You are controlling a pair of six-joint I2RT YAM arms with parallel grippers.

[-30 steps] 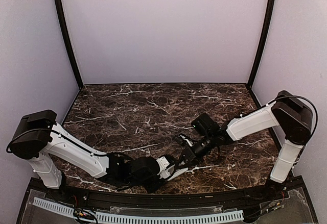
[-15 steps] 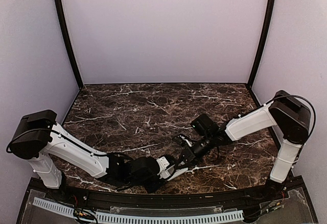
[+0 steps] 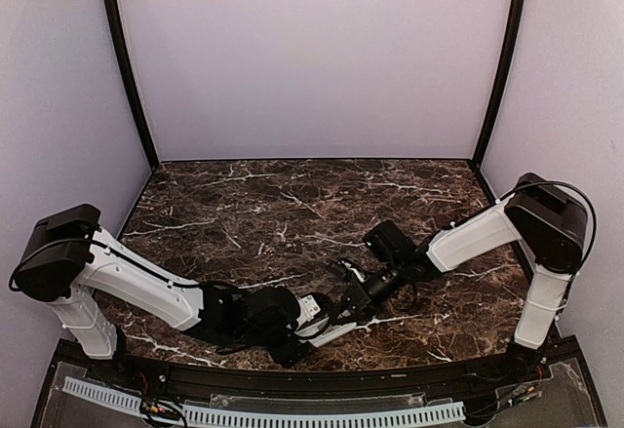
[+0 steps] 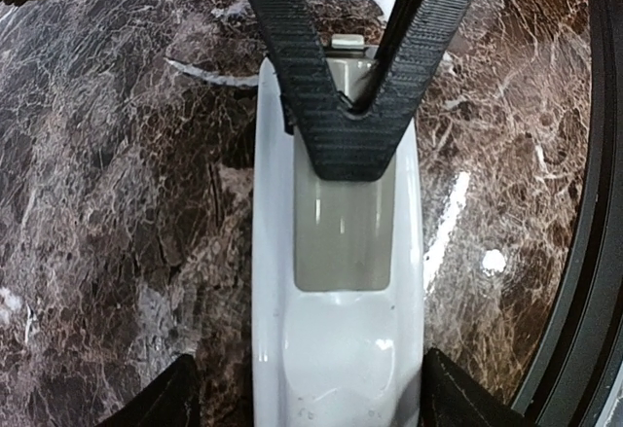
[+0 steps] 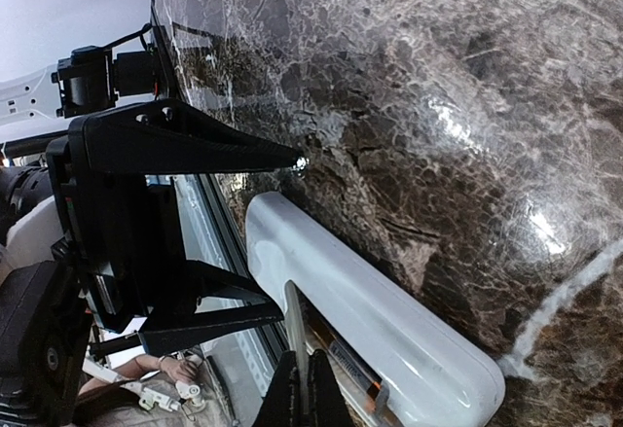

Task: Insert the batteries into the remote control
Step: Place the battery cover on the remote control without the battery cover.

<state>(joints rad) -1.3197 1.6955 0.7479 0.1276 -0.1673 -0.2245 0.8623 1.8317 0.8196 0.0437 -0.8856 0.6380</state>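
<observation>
The white remote control [image 4: 341,349] lies back up near the table's front edge, its recess facing the left wrist camera. My left gripper [image 4: 311,403] straddles the remote's end with its jaws open and a gap on the left side. My right gripper [image 5: 304,388] is shut on a thin flat grey cover piece [image 5: 295,325], which stands tilted over the recess. Under that piece, one of the batteries [image 5: 348,367] shows as a dark cylinder with an orange tip inside the compartment. In the top view both grippers meet over the remote [image 3: 330,330].
The dark marble table [image 3: 292,214] stretches back to pale walls. A black rail [image 4: 584,252] runs along the front edge just in front of the remote. A white slotted duct [image 3: 263,413] lies below that rail.
My left gripper's jaws have spread away from the remote's sides and the left arm has eased slightly left. The right gripper has stayed shut over the compartment.
</observation>
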